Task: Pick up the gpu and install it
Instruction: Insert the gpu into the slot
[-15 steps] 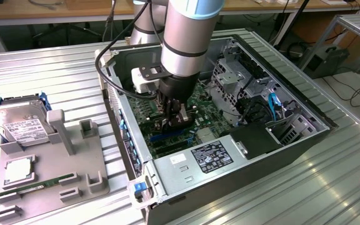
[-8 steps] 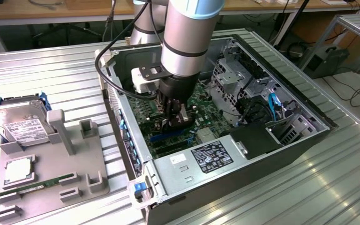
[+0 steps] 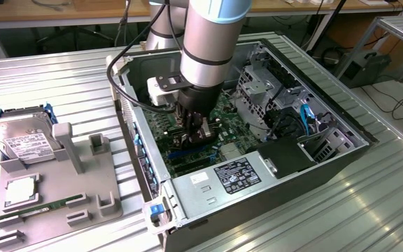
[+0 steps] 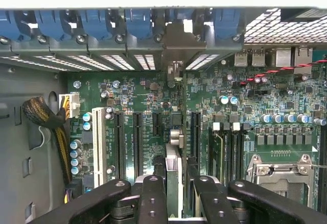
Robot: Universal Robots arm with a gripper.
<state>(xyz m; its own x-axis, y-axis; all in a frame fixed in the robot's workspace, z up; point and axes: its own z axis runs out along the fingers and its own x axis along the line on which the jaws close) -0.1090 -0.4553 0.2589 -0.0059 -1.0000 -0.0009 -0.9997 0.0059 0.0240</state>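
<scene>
1. Open black-and-silver steel computer case, lying on its side on the ribbed metal table; the arm reaches down into it.
2. Green motherboard with parallel black expansion slots.
3. Black two-fingered gripper, fingers clamped on the card's upper edge.
4. Thin dark gpu card, held edge-on between the fingers, long axis parallel to the slots, silver bracket toward the case's rear wall, directly above a slot.

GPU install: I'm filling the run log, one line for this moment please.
gripper shut on gpu | inside computer case | card edge-on above motherboard slots
</scene>
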